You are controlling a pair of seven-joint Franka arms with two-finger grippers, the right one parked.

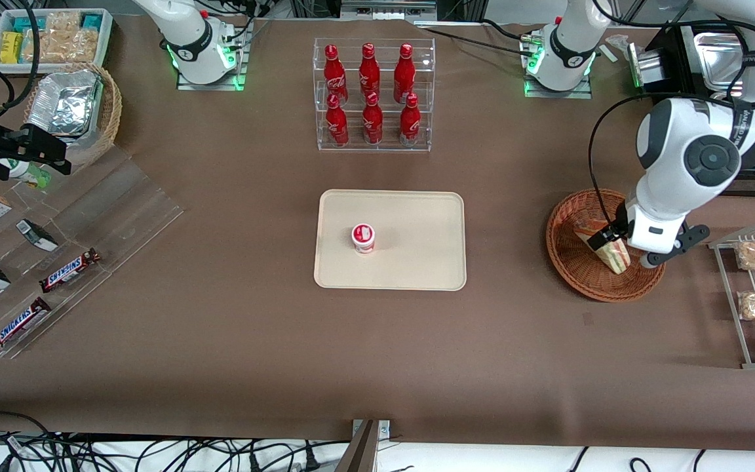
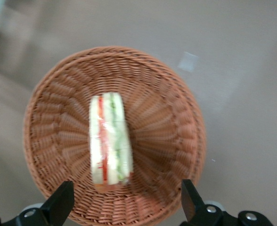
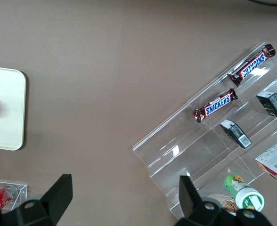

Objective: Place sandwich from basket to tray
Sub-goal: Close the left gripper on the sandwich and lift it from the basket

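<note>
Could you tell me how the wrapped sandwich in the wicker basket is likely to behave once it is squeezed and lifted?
The sandwich is probably soft: white bread and layered filling may compress or shear. Its clear wrap looks smooth, so it could slip. It seems light, lying in the basket. The end effector hangs open above it.

"SNICKERS" stood in white-edged blue letters on two brown candy bars (image 1: 70, 270) (image 1: 18, 325) lying on the clear acrylic stand (image 1: 89, 223); the right wrist view showed the same word on both. The six red bottles (image 1: 369, 92) in the clear rack bore white script too small to read. The white robot arm (image 1: 744, 59) carried dark lettering that could not be made out.
</note>
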